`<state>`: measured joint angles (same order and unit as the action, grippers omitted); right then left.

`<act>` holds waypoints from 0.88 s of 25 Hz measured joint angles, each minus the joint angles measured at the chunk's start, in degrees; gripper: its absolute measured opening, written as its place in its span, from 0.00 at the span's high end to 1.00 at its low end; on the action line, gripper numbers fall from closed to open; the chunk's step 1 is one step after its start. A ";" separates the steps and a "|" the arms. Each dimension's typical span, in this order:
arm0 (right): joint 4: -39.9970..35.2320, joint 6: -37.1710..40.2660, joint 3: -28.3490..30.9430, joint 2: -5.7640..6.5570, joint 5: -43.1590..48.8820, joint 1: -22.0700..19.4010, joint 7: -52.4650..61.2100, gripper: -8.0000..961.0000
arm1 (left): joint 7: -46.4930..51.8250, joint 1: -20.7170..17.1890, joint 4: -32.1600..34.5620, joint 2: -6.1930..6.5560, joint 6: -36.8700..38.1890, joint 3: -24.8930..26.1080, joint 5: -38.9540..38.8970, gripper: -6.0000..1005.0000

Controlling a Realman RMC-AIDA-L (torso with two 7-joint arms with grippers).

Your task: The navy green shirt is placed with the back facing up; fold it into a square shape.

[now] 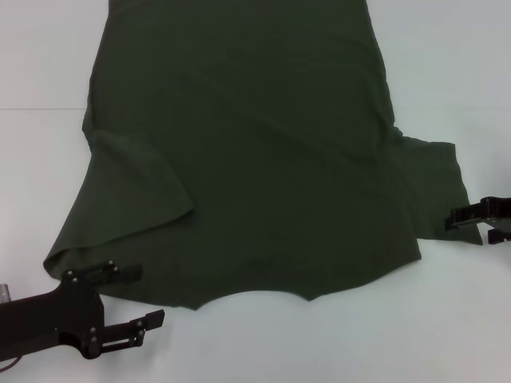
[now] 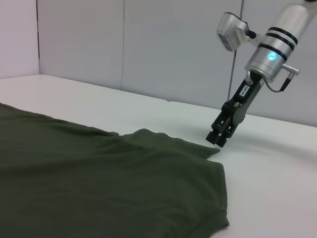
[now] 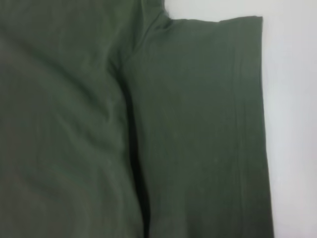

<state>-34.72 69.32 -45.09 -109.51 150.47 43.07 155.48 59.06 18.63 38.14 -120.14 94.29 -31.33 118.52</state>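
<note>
The navy green shirt lies spread on the white counter; left pincer is wide at its near-left sleeve, right pincer narrow, touching the right sleeve edge.

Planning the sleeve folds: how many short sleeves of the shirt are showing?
2. On the plain dark olive-green cloth shirt, one sleeve lies by the left pincer; the other by the right pincer.
</note>
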 joint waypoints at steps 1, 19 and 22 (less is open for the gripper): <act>0.00 0.00 0.00 0.03 0.00 -0.02 0.00 0.05 | 0.00 0.03 -0.03 0.00 0.00 -0.02 -0.01 0.23; 0.00 -0.66 -0.30 -0.40 0.09 0.27 0.00 0.05 | 0.00 0.00 -0.15 -0.08 -0.08 0.04 0.13 0.22; 0.00 -1.02 -0.74 -0.67 0.09 0.45 0.00 0.05 | 0.00 0.00 -0.17 -0.09 -0.08 0.04 0.13 0.22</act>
<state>-34.72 68.30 -45.83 -110.18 150.56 43.52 155.48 59.06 18.63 37.97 -120.23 94.21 -31.29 118.65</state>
